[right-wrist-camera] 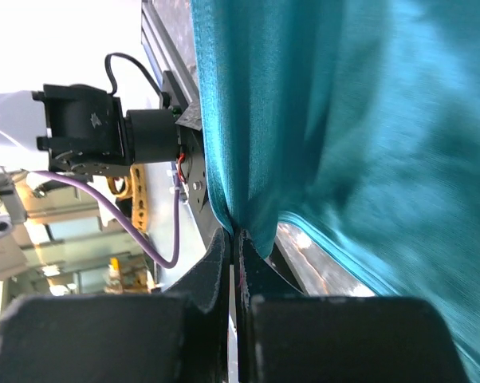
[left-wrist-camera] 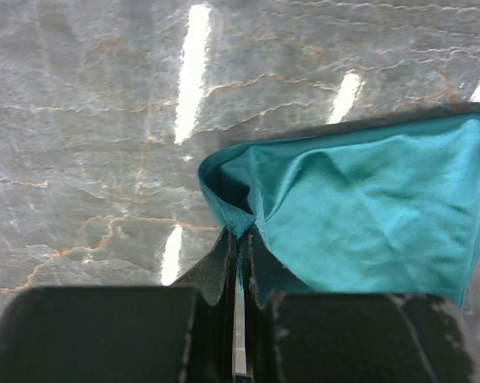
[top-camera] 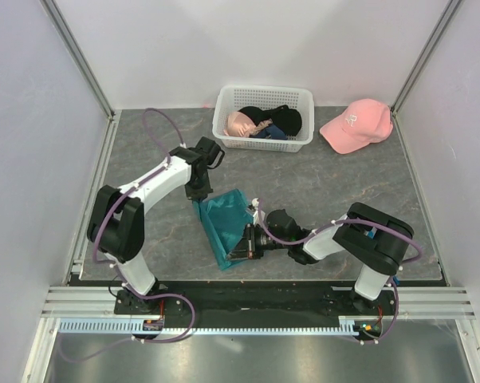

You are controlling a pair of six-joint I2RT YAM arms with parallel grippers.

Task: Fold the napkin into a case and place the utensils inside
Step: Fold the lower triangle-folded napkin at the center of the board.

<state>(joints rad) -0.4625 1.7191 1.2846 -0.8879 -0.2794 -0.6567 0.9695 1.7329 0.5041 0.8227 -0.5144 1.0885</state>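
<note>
- Top external view, cloth: teal-green napkin (top-camera: 224, 227), bunched and partly raised off the grey marbled table (top-camera: 336, 179), in the near-centre area between the two arms.
- Top external view, left gripper (top-camera: 198, 195): arm reaches in from the left, with its tip at the napkin's far-left corner. The jaws are clamped on that corner.
- Top external view, right gripper (top-camera: 245, 242): arm lies low and points left, with its tip at the napkin's near-left corner. The jaws are pinched on the cloth there.
- Top external view, other stock: white lattice basket (top-camera: 264, 93) at the far edge, holding dark garments (top-camera: 282, 120) and a pale pink item. A pink cap (top-camera: 355, 124) sits just to the right of the basket, apart from it.
- Left wrist view: both fingers (left-wrist-camera: 224, 263) are pressed together, gripping a folded corner of the napkin (left-wrist-camera: 367, 215). The cloth spreads to the right, above the table surface.
- Right wrist view: the fingers (right-wrist-camera: 218, 259) are closed tight on a fold of the napkin (right-wrist-camera: 344, 120). The cloth hangs in vertical pleats and fills the centre and right of the frame. A black arm joint (right-wrist-camera: 104, 132) with a purple cable shows at left.
</note>
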